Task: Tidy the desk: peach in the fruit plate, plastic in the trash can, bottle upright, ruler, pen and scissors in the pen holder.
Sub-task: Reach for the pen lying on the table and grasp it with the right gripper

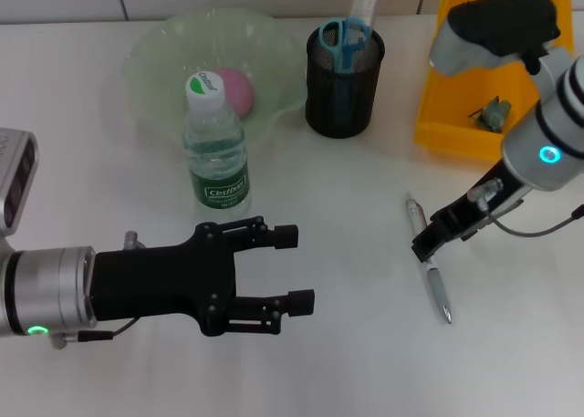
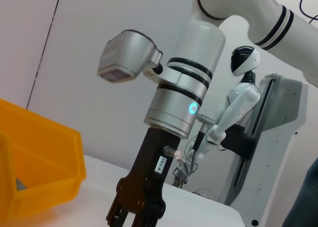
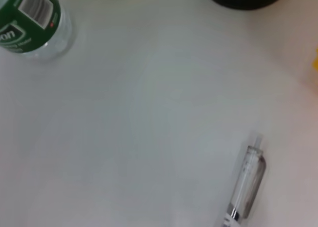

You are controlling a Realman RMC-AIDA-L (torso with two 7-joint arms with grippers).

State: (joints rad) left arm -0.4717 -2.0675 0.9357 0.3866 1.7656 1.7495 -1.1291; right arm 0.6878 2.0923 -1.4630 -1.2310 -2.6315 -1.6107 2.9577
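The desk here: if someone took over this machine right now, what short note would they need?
Left gripper: jaws open, holding nothing, hovering over the white desk in front of the bottle.
Right gripper: low at the clear silver-tipped pen, which lies flat on the desk; grasp unclear.
Done: pink peach in the pale green fruit plate; green-labelled clear plastic bottle upright; blue-handled scissors and clear ruler in the black mesh pen holder; crumpled plastic in the yellow bin.
Left: pen into the holder.

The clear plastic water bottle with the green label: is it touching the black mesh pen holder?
Apart. The head view shows bare white tabletop between the water bottle and the pen holder.
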